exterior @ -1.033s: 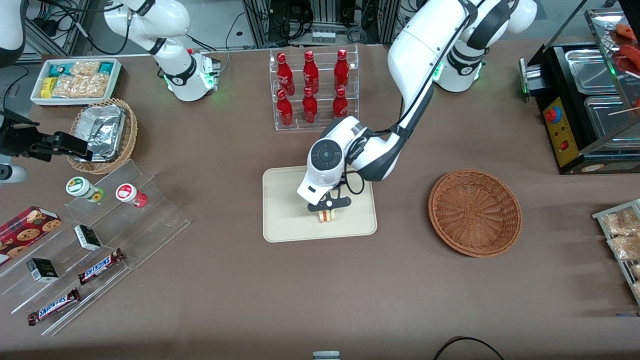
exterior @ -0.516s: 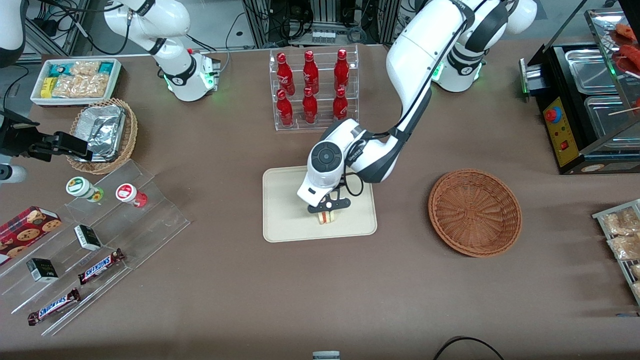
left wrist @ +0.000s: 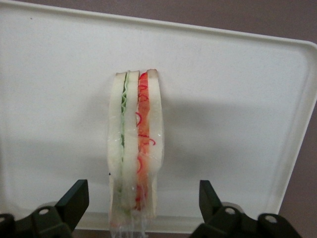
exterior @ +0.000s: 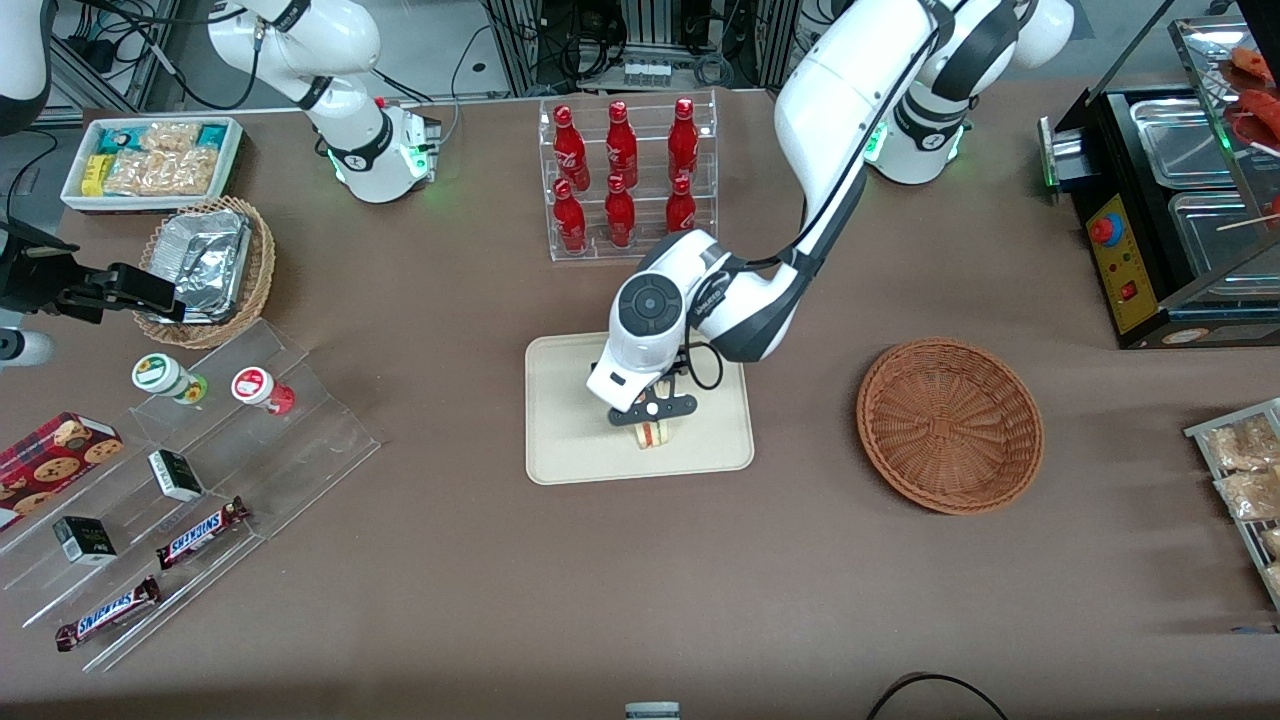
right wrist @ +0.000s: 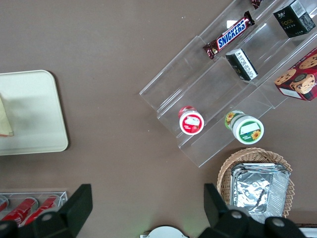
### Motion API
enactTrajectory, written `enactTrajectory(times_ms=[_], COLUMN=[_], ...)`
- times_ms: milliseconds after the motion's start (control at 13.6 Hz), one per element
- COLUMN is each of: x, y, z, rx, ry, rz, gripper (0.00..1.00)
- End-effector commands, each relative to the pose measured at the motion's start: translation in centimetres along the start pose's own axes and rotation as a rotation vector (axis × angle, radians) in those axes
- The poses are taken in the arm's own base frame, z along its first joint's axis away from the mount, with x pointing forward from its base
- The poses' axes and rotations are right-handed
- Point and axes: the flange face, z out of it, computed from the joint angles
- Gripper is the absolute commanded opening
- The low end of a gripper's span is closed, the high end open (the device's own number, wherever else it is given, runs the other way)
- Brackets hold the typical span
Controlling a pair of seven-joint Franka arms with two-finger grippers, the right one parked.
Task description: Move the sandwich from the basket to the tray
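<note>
Cream tray point(exterior: 570, 420) now carries the sandwich point(exterior: 653, 434), standing on edge with its red and green layers facing the front camera. The gripper point(exterior: 652, 418) hangs right over it, and in the wrist view the jaws stand wide, one finger point(left wrist: 74, 198) on each side of the sandwich point(left wrist: 134, 148) with clear tray point(left wrist: 237, 89) showing in both gaps. So the grip is off and the sandwich stands on its own.

Compared with a second ago the sandwich has not shifted on the tray, while the wrist has drawn slightly away from the front camera, toward the bottle rack point(exterior: 625, 180), and looks a touch higher, though from this angle the lift is hard to judge. That reads as the start of a retreat after release.

The basket point(exterior: 950, 425) sits bare on the desk point(exterior: 640, 600), well apart toward the working arm's end. The transfer looks done; what remains is for the arm to clear away without brushing the upright wedge, which could topple easily.
</note>
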Motion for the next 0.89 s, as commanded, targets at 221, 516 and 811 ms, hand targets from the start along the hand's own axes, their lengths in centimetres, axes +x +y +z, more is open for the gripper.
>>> enactTrajectory(times_ms=[221,516,811], x=[0.4,4.4,7.0], y=[-4.0,-10.7,-18.8], z=[-10.8,-15.6,-18.5], rx=[0.048,0.091,0.089], ry=[-0.019,-0.069,-0.084], rz=[0.117,0.177,0.238], gripper=[1.00,1.00,1.00])
